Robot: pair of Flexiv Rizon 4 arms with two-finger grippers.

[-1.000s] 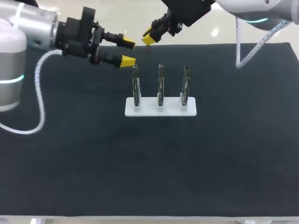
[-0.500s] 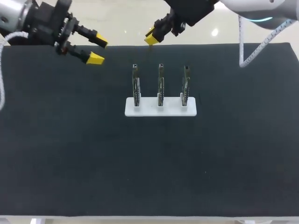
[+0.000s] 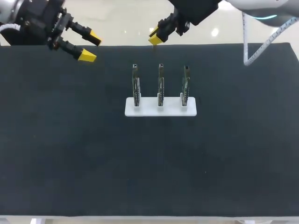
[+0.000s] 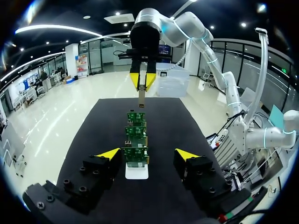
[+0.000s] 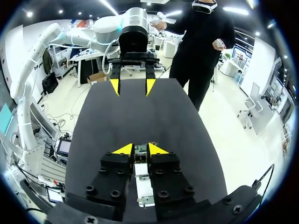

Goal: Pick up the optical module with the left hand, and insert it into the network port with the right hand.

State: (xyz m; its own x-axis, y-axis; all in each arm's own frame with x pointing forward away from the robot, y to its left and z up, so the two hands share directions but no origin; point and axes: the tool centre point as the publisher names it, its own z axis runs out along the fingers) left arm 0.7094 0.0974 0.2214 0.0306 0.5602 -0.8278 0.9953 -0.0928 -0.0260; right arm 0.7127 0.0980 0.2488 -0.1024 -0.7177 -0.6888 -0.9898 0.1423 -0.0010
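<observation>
The left arm enters at the frame's upper left, the left pincer spread wide, tips aimed lower right. The right arm comes in from the upper right to top centre, the right pincer clamped on an optical module.

Head view looks down; wrist views face each other over table.

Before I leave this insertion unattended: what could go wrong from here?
The optical module hangs from the right gripper, pinched only at its top end, so it may tilt on insertion. The three boards stand close together on the white base; it could strike a neighbouring board.
</observation>
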